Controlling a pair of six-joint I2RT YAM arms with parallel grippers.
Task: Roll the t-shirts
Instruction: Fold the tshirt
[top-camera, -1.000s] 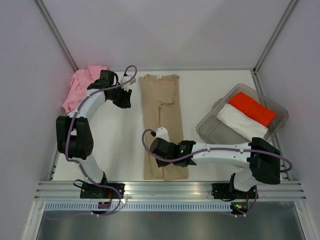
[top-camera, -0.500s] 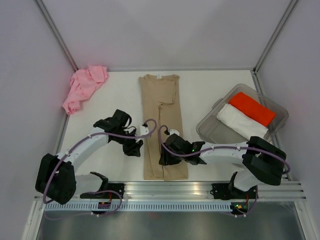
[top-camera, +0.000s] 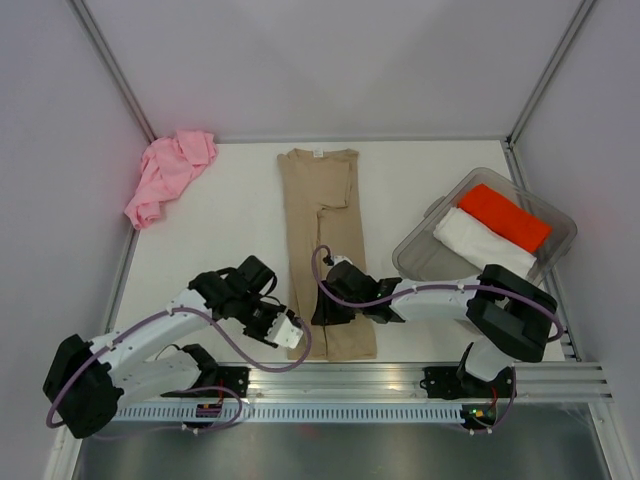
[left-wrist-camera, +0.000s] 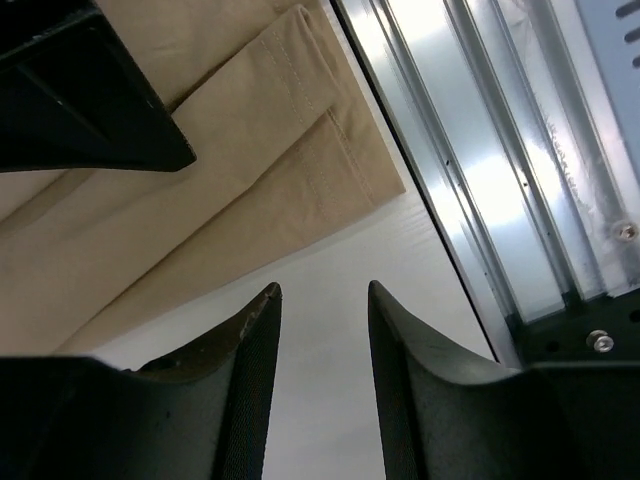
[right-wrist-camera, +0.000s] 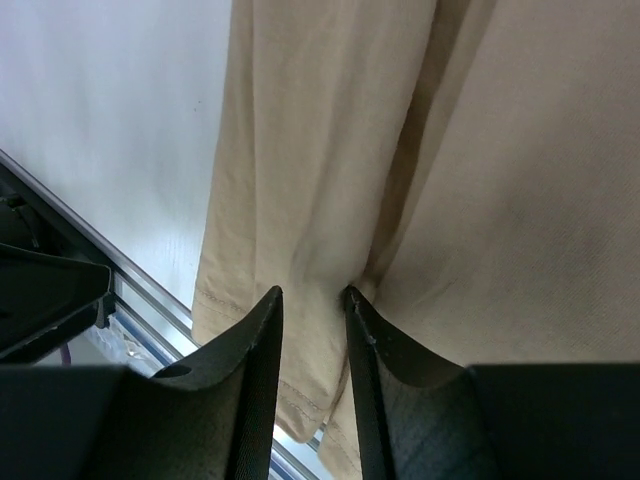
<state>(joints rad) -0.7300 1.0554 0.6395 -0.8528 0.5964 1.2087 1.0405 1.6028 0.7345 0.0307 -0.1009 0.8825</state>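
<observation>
The tan-beige t-shirt (top-camera: 322, 240) lies folded into a long strip down the middle of the table. My right gripper (top-camera: 320, 308) is partly closed and low over its near end. In the right wrist view its fingertips (right-wrist-camera: 312, 292) straddle a crease in the tan fabric (right-wrist-camera: 500, 150) near the hem. My left gripper (top-camera: 292, 336) is open and empty over bare table, just left of the shirt's near corner (left-wrist-camera: 260, 170); the left wrist view (left-wrist-camera: 322, 290) shows nothing between its fingers. The pink t-shirt (top-camera: 165, 175) lies crumpled at the back left. The red t-shirt (top-camera: 505, 217) and the white t-shirt (top-camera: 482, 245) lie folded in the tub.
A clear plastic tub (top-camera: 560, 225) stands at the right. The aluminium rail (top-camera: 340, 378) runs along the near edge, also in the left wrist view (left-wrist-camera: 480, 150), close to both grippers. Grey walls enclose the table.
My left arm has swung from the pink t-shirt at the back left to the near edge beside the tan shirt's hem. My right gripper has shifted a little on the tan shirt.
</observation>
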